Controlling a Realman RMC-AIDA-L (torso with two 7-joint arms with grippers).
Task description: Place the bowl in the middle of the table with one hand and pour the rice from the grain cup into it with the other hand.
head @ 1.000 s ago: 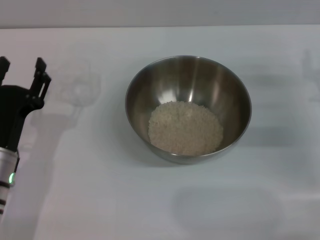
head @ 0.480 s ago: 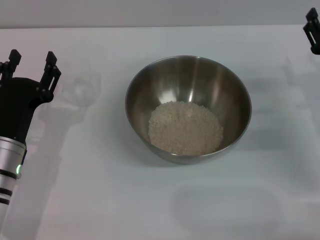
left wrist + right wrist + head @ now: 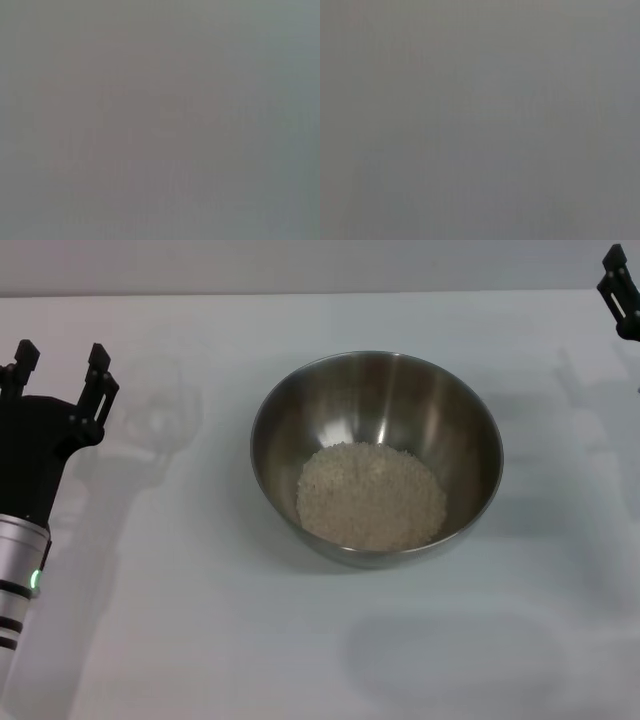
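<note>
White desk (image 3: 200, 620) fills nearly the whole head view, with a pale grey strip of wall along the far edge. On the robot's left, the left gripper (image 3: 58, 362) hangs over the desk with its two black fingers spread apart, holding nothing and touching nothing. Just to the right of its fingers stands the clear grain cup (image 3: 163, 410), upright and faint against the white surface, apart from the gripper. At the far right edge only a small black part of the right gripper (image 3: 620, 295) shows; it is open. The stainless-steel bowl (image 3: 376, 390) sits near the middle of the desk, well apart from both grippers, with a heap of off-white rice (image 3: 371, 495) lying in its bottom. Both wrist views show only a flat grey field, with no object to make out.
</note>
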